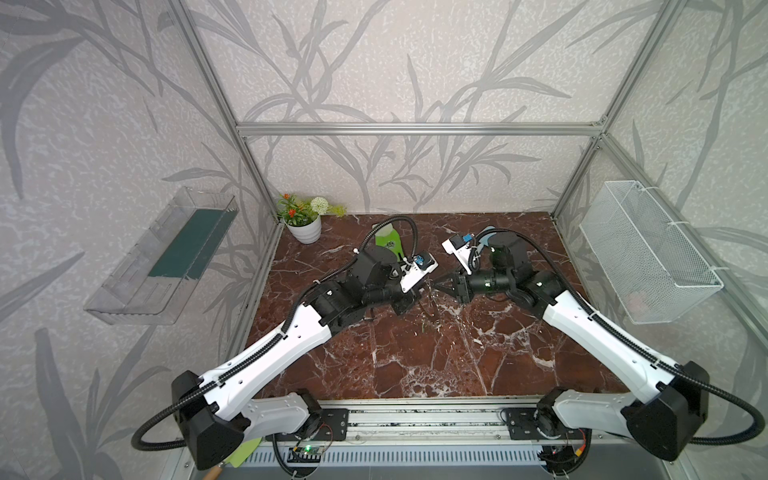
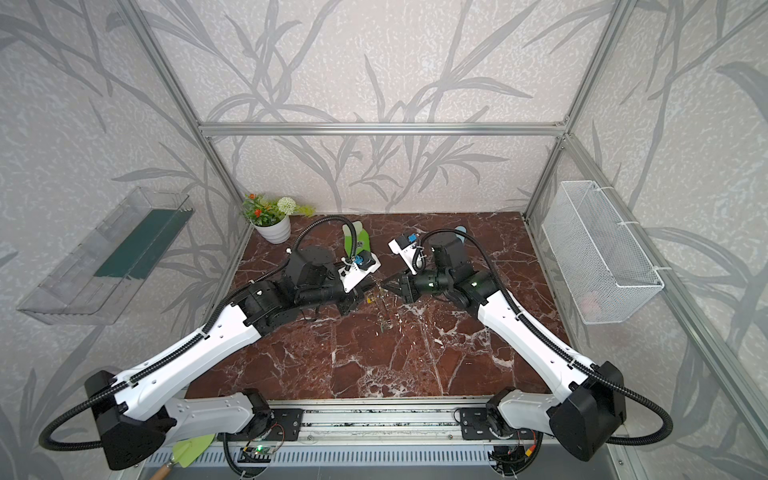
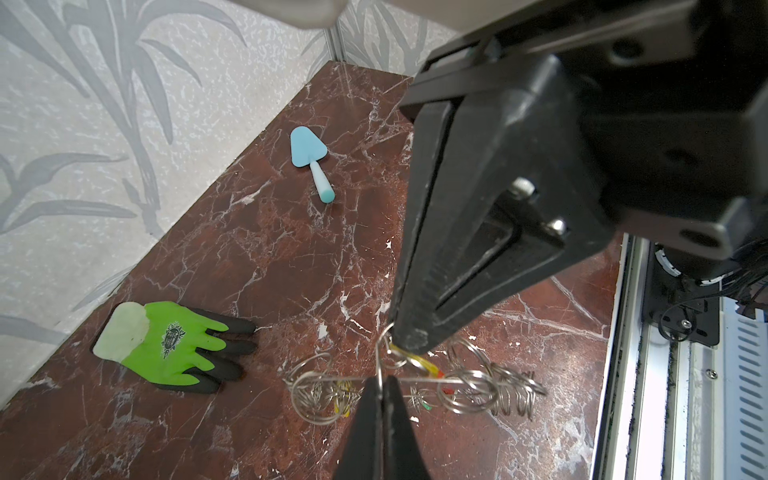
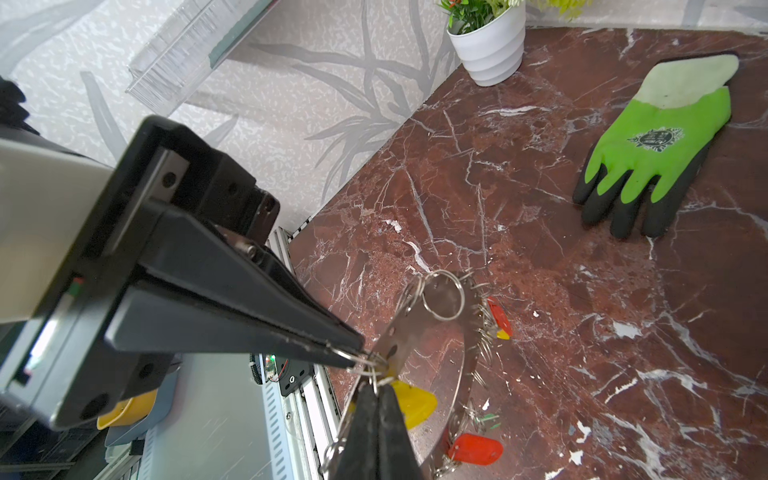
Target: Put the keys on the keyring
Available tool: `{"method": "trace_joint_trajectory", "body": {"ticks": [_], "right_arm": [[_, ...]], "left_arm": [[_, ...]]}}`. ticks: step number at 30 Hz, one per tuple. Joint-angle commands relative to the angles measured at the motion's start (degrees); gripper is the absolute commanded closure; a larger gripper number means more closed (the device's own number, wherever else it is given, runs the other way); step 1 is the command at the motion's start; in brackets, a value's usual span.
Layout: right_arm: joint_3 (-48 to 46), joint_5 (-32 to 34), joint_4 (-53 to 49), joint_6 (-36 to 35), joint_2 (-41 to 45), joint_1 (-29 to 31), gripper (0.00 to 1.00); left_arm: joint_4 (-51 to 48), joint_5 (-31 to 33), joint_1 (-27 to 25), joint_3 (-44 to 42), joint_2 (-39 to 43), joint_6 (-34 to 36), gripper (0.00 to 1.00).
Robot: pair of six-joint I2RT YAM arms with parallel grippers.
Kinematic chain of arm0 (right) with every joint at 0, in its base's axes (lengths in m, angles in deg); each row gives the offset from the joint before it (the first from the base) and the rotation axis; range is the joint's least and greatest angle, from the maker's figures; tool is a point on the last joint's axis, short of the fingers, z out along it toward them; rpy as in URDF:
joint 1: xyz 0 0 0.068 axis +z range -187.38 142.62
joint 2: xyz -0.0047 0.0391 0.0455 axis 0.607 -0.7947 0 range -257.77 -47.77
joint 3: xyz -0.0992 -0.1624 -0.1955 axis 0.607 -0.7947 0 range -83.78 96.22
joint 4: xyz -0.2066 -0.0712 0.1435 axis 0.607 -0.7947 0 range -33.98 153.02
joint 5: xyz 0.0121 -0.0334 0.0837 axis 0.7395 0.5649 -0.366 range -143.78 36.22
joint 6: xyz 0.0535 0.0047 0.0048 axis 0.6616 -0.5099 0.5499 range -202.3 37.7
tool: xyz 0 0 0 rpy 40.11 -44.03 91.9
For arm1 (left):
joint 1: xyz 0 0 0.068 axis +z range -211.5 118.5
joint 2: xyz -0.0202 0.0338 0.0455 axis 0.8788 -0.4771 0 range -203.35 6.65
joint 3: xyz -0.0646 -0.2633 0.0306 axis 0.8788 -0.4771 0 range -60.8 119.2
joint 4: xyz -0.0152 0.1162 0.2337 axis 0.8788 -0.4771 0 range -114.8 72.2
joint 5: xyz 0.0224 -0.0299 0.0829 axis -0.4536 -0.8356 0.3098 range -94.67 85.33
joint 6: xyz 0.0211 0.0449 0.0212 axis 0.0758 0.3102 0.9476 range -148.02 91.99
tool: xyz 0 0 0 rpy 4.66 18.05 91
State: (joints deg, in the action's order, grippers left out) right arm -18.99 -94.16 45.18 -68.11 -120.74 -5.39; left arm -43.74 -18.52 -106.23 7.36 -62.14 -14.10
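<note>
Both jaws are shut: the left gripper (image 3: pixel 380 380) pinches the keyring (image 4: pixel 409 332), up over the table (image 3: pixel 249 249), and the right gripper (image 3: pixel 409 338) pinches the yellow key (image 4: pixel 415 401) by its loop. This looks like hooking on; next comes careful lining up.

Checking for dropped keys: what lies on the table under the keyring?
No loose key shows: only bare marble table beneath the keyring, whose tagged keys hang from its rim. The right gripper covers one patch.

Robot lab test cell: alu frame (image 1: pixel 415 129), wallpapered panels (image 1: pixel 104 124), marble-look tabletop (image 1: pixel 415 365).
</note>
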Motion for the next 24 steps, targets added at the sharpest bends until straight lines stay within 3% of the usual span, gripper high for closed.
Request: {"method": "trace_joint_trajectory", "body": {"ticks": [1, 14, 24], "right_arm": [[0.2, -1.7, 2.7, 2.1, -1.3, -1.4, 1.0], [0.9, -13.8, 6.4, 6.7, -1.9, -3.5, 1.0], [2.5, -16.4, 5.7, 6.9, -1.4, -4.0, 1.0]], "left_arm": [[5.6, -2.4, -0.6, 0.3, 3.5, -1.3, 1.0], [12.1, -1.6, -0.7, -1.3, 5.5, -8.6, 1.0], [19.3, -0.6, -0.6, -2.4, 6.1, -13.9, 1.0]]}}
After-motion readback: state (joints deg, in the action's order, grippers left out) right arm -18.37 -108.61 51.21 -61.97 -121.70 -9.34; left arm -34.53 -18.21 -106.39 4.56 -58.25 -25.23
